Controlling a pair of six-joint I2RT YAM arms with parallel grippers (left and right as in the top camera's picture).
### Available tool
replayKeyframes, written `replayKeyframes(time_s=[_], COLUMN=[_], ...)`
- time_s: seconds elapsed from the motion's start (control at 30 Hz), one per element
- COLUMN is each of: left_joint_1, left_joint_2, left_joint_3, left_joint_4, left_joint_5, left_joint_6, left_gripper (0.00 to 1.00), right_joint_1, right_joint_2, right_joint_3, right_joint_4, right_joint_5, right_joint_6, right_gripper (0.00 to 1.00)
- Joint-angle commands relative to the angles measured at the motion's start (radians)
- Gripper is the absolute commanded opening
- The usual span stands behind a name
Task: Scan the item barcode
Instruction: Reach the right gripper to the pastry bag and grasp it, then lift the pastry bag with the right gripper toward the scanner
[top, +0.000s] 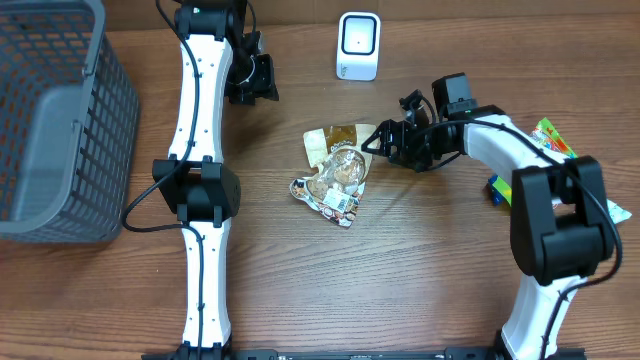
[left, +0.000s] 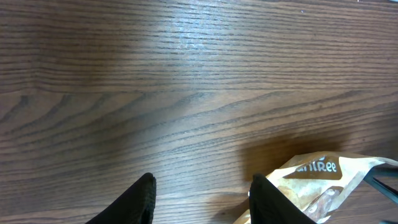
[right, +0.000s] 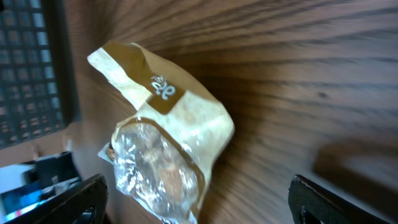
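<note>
Snack bag (top: 335, 180) lies flat mid-surface (top: 420, 280), below the scanner (top: 358, 46) in the overhead view & well apart from it. Its long axis runs roughly far-to-near: brown top end toward the scanner, clear window & white label patch at the near end. Can't tell if that patch is the barcode. R pincer (right: 196, 193) is the closer one, just beside the bag's upper R edge, fingers spread wide, nothing held; bag sits ahead of it, slightly L of centre in its cam. L pincer (left: 202, 199) is up & to the L, partly open, empty, only the bag's top corner at frame edge. My call: R arm takes it, approaching across the short axis near the top band
</note>
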Motion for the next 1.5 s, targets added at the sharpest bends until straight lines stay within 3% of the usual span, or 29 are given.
replayKeyframes(time_s=[0.0,0.13,0.23,0.3,0.37,0.43,0.5,0.53,0.57,0.7,0.83,1.17,1.47], left_joint_1=[-0.002,-0.002,-0.002,-0.002,-0.002,-0.002,-0.002,-0.002,-0.002,-0.002,-0.002,-0.002,-0.002], left_joint_2=[-0.039,-0.039,-0.039,-0.039,-0.039,-0.039,-0.039,-0.039,-0.039,-0.039,-0.039,-0.039,-0.039], left_joint_3=[0.019,0.019,0.019,0.019,0.019,0.019,0.019,0.019,0.019,0.019,0.019,0.019,0.019], left_joint_4=[0.001,-0.002,-0.008,-0.011,-0.011,-0.014,-0.016,-0.015,-0.015,-0.014,-0.013,-0.003,-0.003], left_joint_5=[-0.009,-0.009,-0.009,-0.009,-0.009,-0.009,-0.009,-0.009,-0.009,-0.01,-0.009,-0.008,-0.008], left_joint_6=[0.012,0.012,0.012,0.012,0.012,0.012,0.012,0.012,0.012,0.012,0.012,-0.034,-0.042], left_gripper=[0.42,0.42,0.42,0.42,0.42,0.43,0.43,0.43,0.43,0.43,0.48,0.55,0.56], right_joint_1=[0.026,0.079,0.129,0.162,0.197,0.21,0.211,0.211,0.208,0.181,0.153,0.033,-0.042], right_joint_2=[0.043,0.087,0.111,0.129,0.147,0.148,0.148,0.148,0.148,0.134,0.059,-0.215,-0.349], right_joint_3=[0.0,0.0,0.0,0.0,0.0,0.0,0.0,0.0,0.0,0.001,0.001,0.002,0.002], right_joint_4=[0.066,0.174,0.238,0.278,0.328,0.338,0.341,0.341,0.341,0.376,0.325,0.124,0.146], right_joint_5=[-0.118,-0.105,-0.023,0.038,0.078,0.087,0.081,0.061,0.039,-0.136,-0.141,-0.174,-0.21], right_joint_6=[0.043,0.137,0.29,0.393,0.465,0.476,0.475,0.473,0.471,0.431,0.425,0.638,0.921], right_gripper=[0.93,0.93,0.93,0.87,0.71,0.39,0.25,0.09,0.04,0.04,0.04,0.04,0.04])
